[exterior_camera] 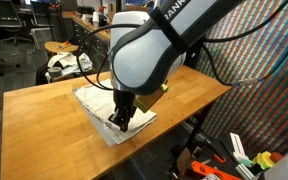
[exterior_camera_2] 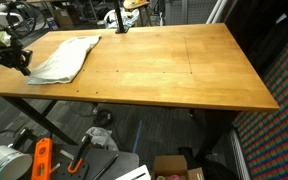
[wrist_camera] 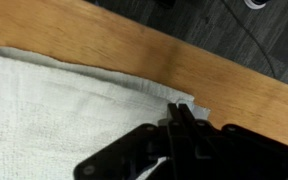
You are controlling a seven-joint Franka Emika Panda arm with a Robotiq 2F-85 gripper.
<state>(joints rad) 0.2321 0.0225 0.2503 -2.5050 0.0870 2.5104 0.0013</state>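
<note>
**Item 1: towel** (exterior_camera: 92, 100). White woven cloth, approx. rectangular, spread flat w/ a few creases. It is seen in both exterior views lying at one end of the counter (exterior_camera: 34, 120), close to the edge. In the wrist view the towel (wrist_camera: 54, 100) fills the left and centre of the frame, and one corner is found directly at the fingertips.

**Item 2: gripper** (exterior_camera: 121, 122). Black, 2-finger, carried on a white arm (exterior_camera: 144, 50) and pointed straight down onto the near corner of the towel. In the wrist view the gripper (wrist_camera: 181, 112) is shown w/ fingers brought together and no gap visible. The cloth corner appears to be pinched between them, though the contact itself is partly hidden by the fingers. A small flap of fabric is seen just beside the tips.

**Item 3: counter** (exterior_camera_2: 164, 70). Wood top on black legs, w/ most of the surface left bare away from the towel (exterior_camera_2: 64, 58).

**Item 4: misc., off counter.**
- An orange tool (exterior_camera_2: 41, 160) and a cardboard box (exterior_camera_2: 179, 168) are noted near the counter.
- A multicoloured mesh panel (exterior_camera: 259, 80) is noted beside the counter.
</note>
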